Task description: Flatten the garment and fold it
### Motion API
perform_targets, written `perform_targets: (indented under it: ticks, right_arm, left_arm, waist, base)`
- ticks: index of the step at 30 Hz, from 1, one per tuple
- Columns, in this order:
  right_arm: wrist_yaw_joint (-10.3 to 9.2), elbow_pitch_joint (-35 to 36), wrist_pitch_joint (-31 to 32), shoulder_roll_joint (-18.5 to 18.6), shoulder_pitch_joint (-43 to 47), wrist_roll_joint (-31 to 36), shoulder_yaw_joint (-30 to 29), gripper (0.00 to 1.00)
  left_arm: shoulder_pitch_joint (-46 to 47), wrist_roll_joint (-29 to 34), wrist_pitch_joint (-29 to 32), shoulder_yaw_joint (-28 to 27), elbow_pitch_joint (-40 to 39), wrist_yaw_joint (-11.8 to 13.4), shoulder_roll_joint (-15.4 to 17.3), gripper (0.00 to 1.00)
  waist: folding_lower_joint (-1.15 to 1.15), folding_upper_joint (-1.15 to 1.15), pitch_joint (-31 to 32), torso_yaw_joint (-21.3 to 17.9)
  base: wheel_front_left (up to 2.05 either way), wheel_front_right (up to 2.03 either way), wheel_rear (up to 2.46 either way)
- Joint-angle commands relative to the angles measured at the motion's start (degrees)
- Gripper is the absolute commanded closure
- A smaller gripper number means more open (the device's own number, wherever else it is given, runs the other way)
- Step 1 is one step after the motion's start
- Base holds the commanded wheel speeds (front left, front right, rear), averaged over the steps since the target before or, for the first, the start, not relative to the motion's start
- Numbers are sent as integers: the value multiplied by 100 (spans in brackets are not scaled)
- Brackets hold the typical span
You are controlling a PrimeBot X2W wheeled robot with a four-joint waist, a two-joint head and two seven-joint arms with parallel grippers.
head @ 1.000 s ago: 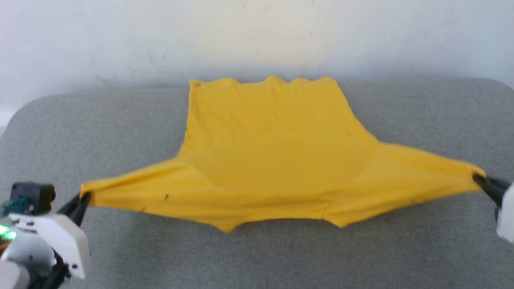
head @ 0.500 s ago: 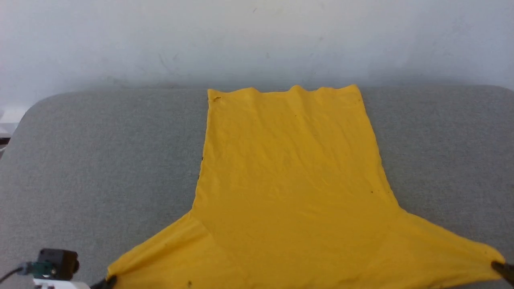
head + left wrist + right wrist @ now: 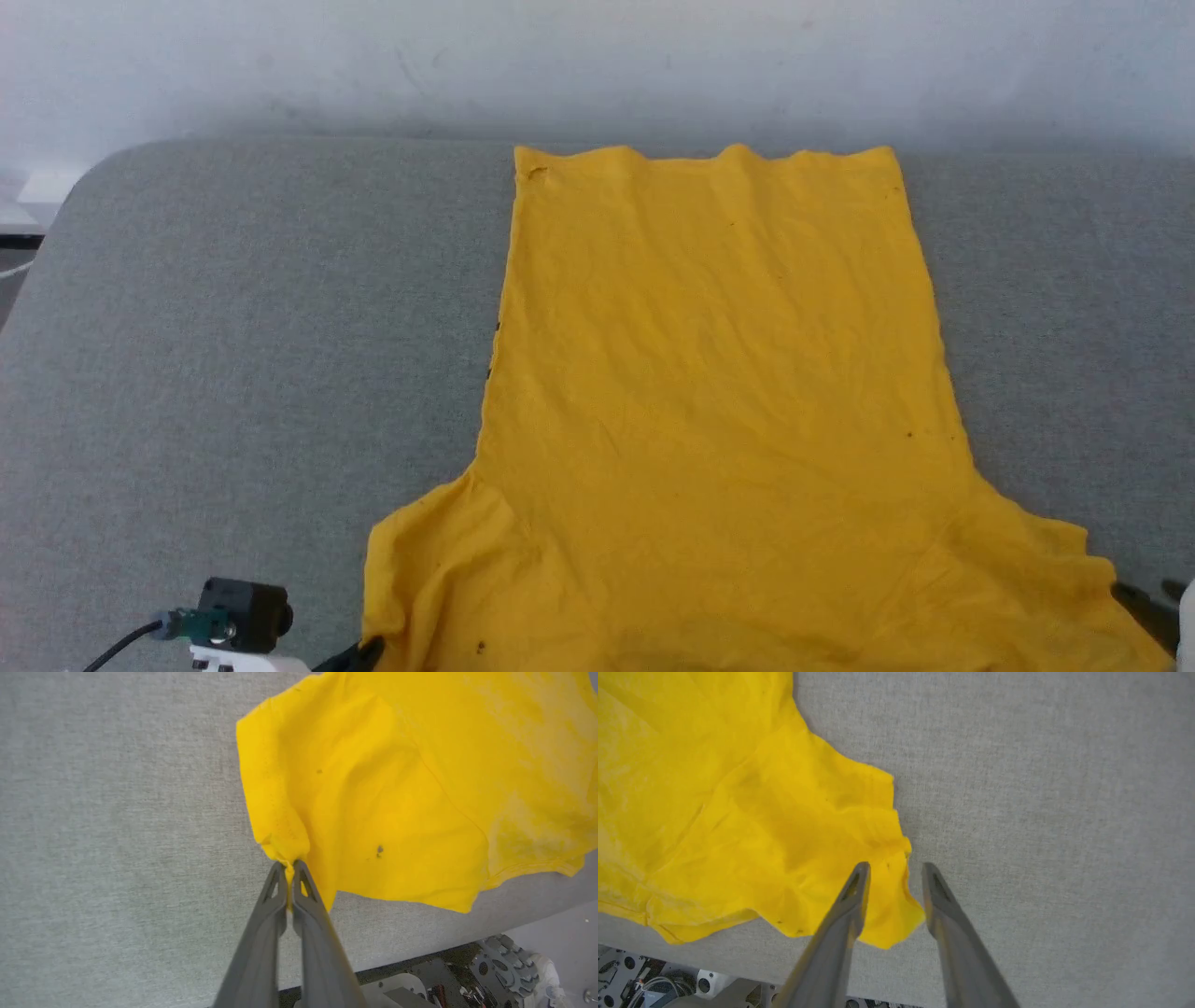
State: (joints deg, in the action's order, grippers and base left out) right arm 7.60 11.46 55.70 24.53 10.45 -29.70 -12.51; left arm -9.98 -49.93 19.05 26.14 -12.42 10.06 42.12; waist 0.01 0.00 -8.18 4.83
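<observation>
Between the fingers of the spread right pincer (image 3: 894, 868) lies one sleeve of the bright yellow cotton T-shirt (image 3: 709, 392); the left pincer (image 3: 289, 865) pinches the other. Flattening looks nearly done; next, open left, then fold.

I see a grey fabric-covered table (image 3: 233, 327) spreading across my head view, its far left corner rounded. Behind it stands a pale, scuffed wall (image 3: 597, 56). Past the table's left edge sits a small white block (image 3: 42, 187), too blurred to identify. My left wrist view catches pale floor (image 3: 570, 928) beyond the table's edge.
</observation>
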Motion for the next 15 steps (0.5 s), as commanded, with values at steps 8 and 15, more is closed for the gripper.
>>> perform_targets:
  ticks: [8,15]
  right_arm:
    - [-11,-147,-220,180,-1763,-158,-48,0]
    - [-11,-1139,-50,525,-3889,4,345,0]
  left_arm:
    - [384,196,38,119,-736,90,-198,100]
    - [766,549,-13,402,-1125,140,-526,100]
  waist:
    - [-1,0,-1111,756]
    - [-1,0,-1946,1342]
  base:
    - [0,0,0]
    - [0,0,0]
